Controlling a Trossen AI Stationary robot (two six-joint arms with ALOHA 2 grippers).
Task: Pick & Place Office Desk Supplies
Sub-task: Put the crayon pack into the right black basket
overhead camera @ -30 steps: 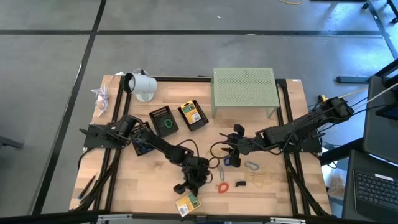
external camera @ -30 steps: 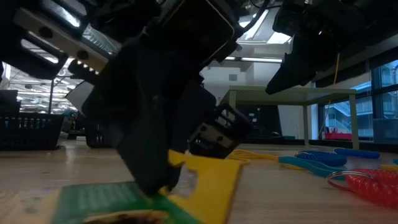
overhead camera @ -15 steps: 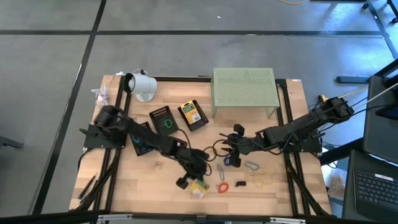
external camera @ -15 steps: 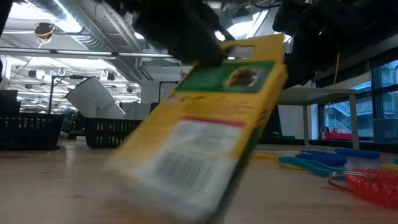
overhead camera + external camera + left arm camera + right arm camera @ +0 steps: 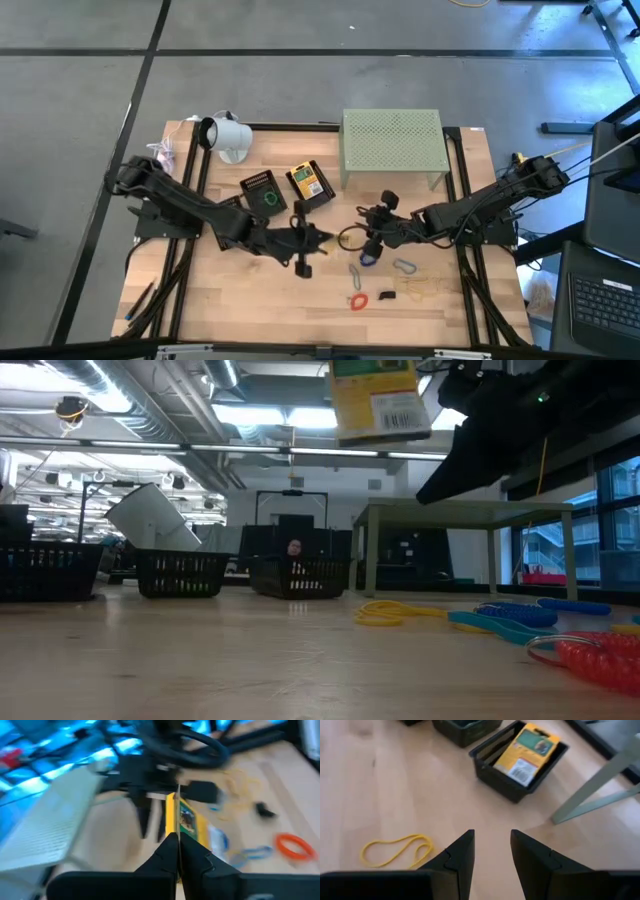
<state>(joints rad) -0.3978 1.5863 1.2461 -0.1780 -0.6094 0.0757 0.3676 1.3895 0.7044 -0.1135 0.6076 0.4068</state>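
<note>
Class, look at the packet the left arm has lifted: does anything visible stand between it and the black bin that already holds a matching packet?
Nothing visible does. The left gripper holds the yellow packet well above the table, and the black bin lies open-topped just beyond it. The right gripper hangs off to the side, not between them.

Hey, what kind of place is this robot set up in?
Probably a lab or workshop hall: a wooden table stands on bare concrete floor, exposed ceiling ducts and strip lights run overhead, and black baskets line the background.
</note>
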